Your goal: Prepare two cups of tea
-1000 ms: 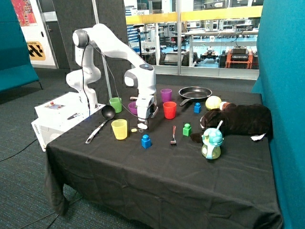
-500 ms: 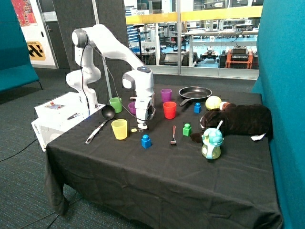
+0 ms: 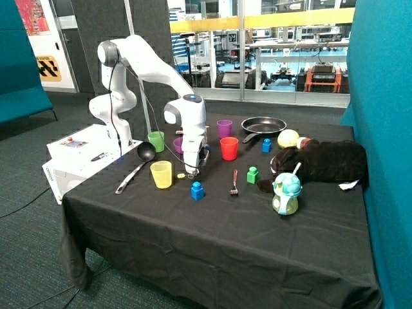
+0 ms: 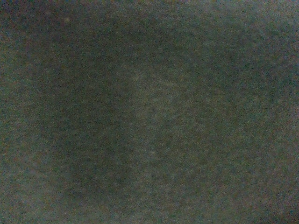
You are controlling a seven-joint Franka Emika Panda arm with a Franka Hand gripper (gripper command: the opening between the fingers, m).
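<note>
In the outside view my gripper point(image 3: 192, 169) points straight down and stands low over the black tablecloth, just beside the yellow cup point(image 3: 161, 174). A small yellowish ring point(image 3: 181, 175) lies between that cup and the gripper. A red cup point(image 3: 229, 148), a purple cup point(image 3: 224, 128) and a green cup point(image 3: 156, 141) stand further back. Another purple cup point(image 3: 178, 145) is partly hidden behind the arm. No white tea packet shows; the spot under the gripper is hidden. The wrist view is dark and shows nothing I can name.
A black ladle point(image 3: 136, 165) lies near the green cup. A blue block point(image 3: 197, 190), a fork point(image 3: 234, 183), a green block point(image 3: 253, 175), a teal toy point(image 3: 286, 193), a dark plush toy point(image 3: 322, 161) and a frying pan point(image 3: 263, 124) stand around. The table point(image 3: 212, 244) ends close in front.
The gripper has come down towards the table and shifted slightly towards the yellow cup. A small white thing seen under it a second ago is now covered.
</note>
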